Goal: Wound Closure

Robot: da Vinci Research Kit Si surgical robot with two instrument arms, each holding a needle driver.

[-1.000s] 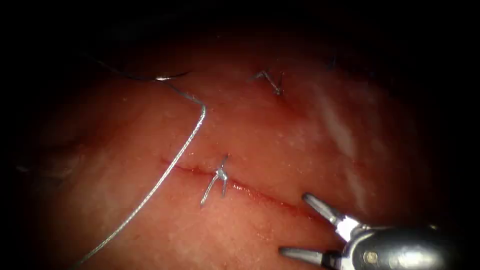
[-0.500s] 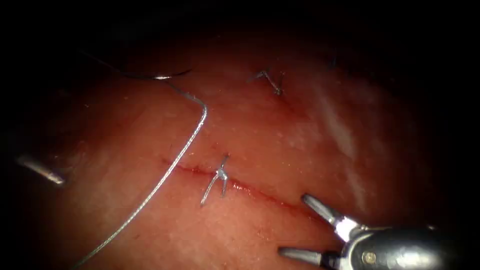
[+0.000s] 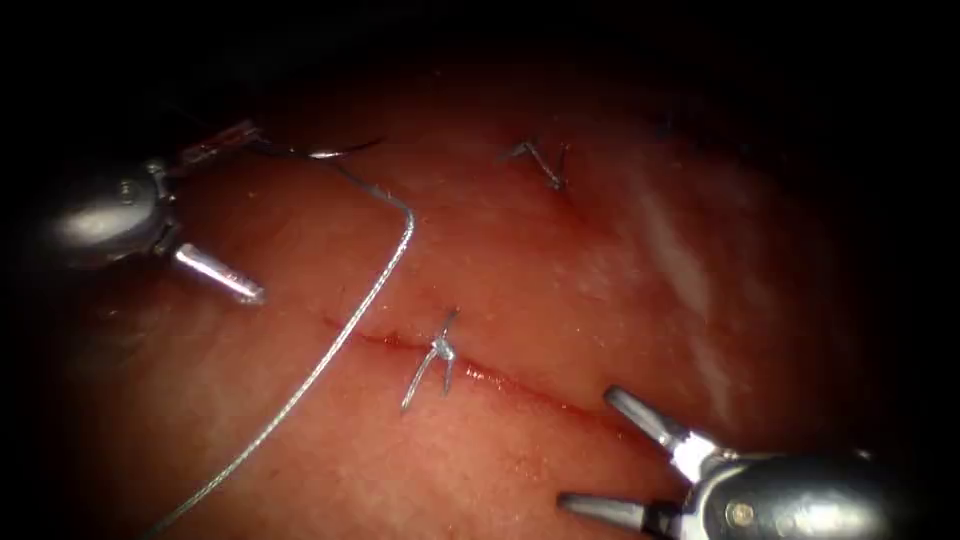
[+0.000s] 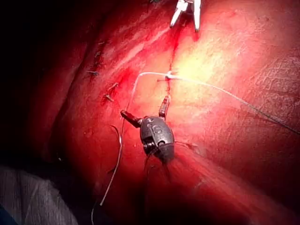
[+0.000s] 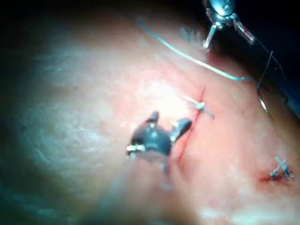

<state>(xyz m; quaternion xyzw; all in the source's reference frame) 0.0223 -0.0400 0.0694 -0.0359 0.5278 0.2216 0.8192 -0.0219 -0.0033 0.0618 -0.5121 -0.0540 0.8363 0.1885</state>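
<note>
Both tools have their jaws spread and hold nothing. From the endoscope, the left tool (image 3: 235, 215) sits at the far left of the tissue (image 3: 560, 270), one jaw pointing toward the needle (image 3: 330, 153), which lies loose on the surface left of the cut (image 3: 520, 385). Thread (image 3: 340, 345) runs from the needle in a bend down across the cut's left end. A tied knot (image 3: 440, 350) sits on the cut, and a second knot (image 3: 545, 165) lies farther back. The right tool (image 3: 590, 450) rests at the cut's right end.

The left wrist view looks along the shaft at the left tool (image 4: 145, 108), jaws apart just above the tissue, with the needle (image 4: 117, 150) beside it and the right tool (image 4: 186, 16) far off.

The right wrist view shows the right tool (image 5: 166, 119) jaws beside the cut, the knot (image 5: 200, 106) just beyond, and the left tool (image 5: 227, 35) distant.
</note>
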